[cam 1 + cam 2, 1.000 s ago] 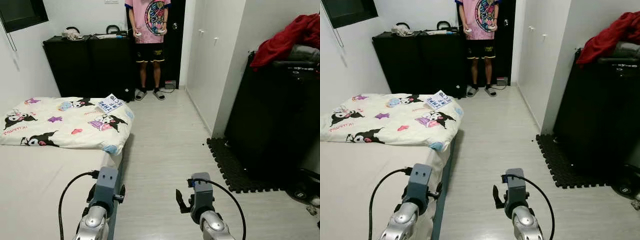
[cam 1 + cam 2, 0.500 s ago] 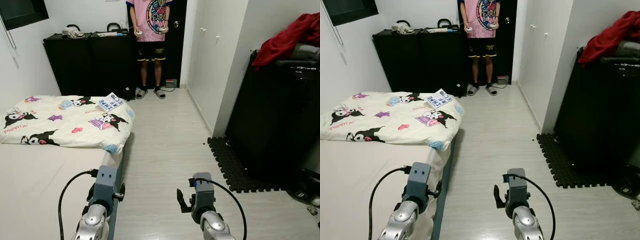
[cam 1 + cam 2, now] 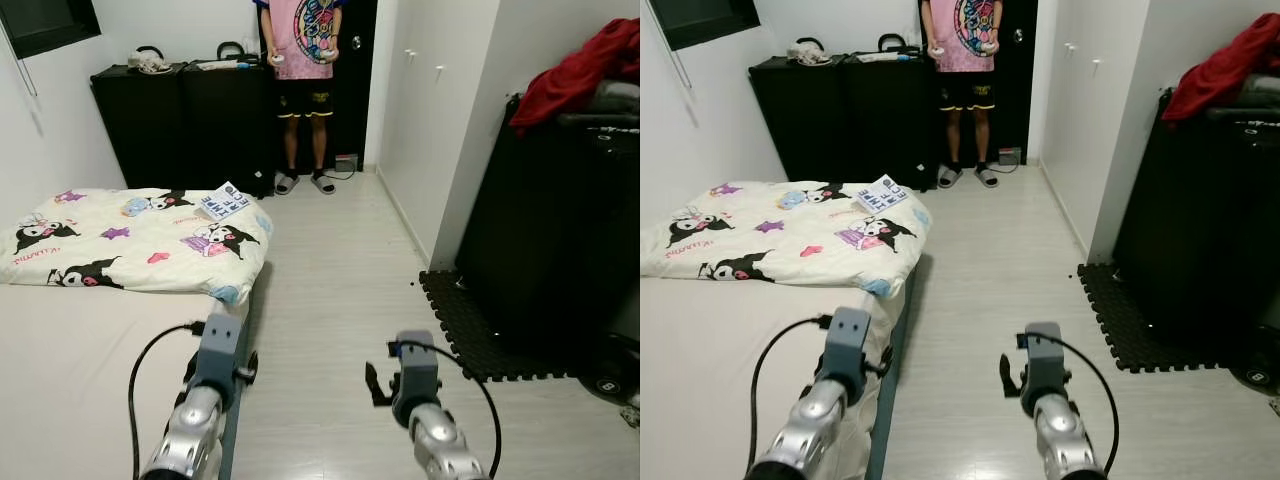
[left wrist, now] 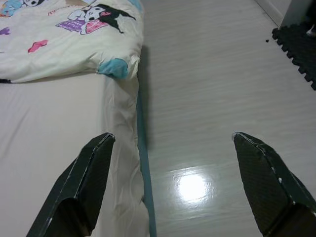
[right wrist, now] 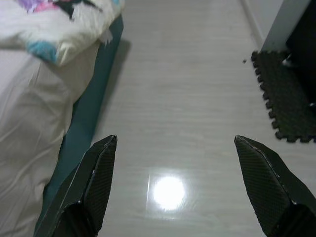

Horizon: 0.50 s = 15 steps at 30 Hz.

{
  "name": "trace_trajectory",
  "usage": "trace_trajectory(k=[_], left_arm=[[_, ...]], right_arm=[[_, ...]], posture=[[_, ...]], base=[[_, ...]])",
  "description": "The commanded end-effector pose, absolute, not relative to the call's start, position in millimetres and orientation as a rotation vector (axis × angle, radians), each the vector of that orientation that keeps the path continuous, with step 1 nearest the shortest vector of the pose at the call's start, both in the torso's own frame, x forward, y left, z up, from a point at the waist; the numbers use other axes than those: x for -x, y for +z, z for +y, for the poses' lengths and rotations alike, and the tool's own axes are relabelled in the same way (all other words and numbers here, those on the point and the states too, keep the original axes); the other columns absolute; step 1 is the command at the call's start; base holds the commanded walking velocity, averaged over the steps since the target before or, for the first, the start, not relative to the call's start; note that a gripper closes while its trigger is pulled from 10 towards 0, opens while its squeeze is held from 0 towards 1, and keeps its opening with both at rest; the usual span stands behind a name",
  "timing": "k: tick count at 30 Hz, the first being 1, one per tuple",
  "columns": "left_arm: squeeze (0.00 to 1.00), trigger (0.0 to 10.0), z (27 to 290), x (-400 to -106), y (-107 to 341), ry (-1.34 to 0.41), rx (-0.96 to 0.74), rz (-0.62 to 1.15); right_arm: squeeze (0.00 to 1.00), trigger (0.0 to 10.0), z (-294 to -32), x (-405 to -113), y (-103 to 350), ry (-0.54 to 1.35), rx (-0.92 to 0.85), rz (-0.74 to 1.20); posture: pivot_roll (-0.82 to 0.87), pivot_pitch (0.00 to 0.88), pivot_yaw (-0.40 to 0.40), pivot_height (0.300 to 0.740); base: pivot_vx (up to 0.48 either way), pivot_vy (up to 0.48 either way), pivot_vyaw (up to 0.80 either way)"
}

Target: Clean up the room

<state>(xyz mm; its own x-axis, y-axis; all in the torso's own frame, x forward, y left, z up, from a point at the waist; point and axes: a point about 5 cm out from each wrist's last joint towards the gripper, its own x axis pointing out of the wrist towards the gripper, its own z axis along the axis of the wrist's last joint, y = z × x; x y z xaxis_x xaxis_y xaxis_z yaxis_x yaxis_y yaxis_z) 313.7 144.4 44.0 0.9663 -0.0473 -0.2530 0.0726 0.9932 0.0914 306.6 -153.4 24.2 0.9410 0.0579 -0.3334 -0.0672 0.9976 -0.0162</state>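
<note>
The quilt [image 3: 140,240] is cream with black cartoon figures and small pink, purple and blue patches, lying on a plain cream bed sheet [image 3: 70,370]. The floor [image 3: 330,300] is pale grey wood-grain (with a bright glare spot in the wrist views). The cabinets [image 3: 180,125] are black, the foam mat [image 3: 470,325] black, the heaped cloth [image 3: 580,70] red. A person's shirt [image 3: 300,30] is pink, patterned.

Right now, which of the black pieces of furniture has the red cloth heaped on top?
The tall black unit on the robot's right carries the red cloth; the black cabinets against the far wall hold only small items.
</note>
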Motion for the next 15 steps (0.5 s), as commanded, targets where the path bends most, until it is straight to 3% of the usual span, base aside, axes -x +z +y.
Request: trace_trajectory(k=[1, 15], left_arm=[[0.0, 10.0, 150.1, -310.0, 35.7, -0.013, -0.073, 0.3], [0.0, 10.0, 154.4, -295.5, 17.4, -0.017, -0.079, 0.418]], right_arm=[[0.0, 10.0, -153.6, -301.6, 17.3, 0.059, 0.011, 0.374], [0.0, 10.0, -146.8, -280.9, -1.5, 0.036, -0.033, 0.423]], posture=[[-0.03, 0.032, 0.02, 0.74], [-0.01, 0.02, 0.039, 0.74]], base=[[0.0, 0.0, 0.0], [0.0, 0.0, 0.0]])
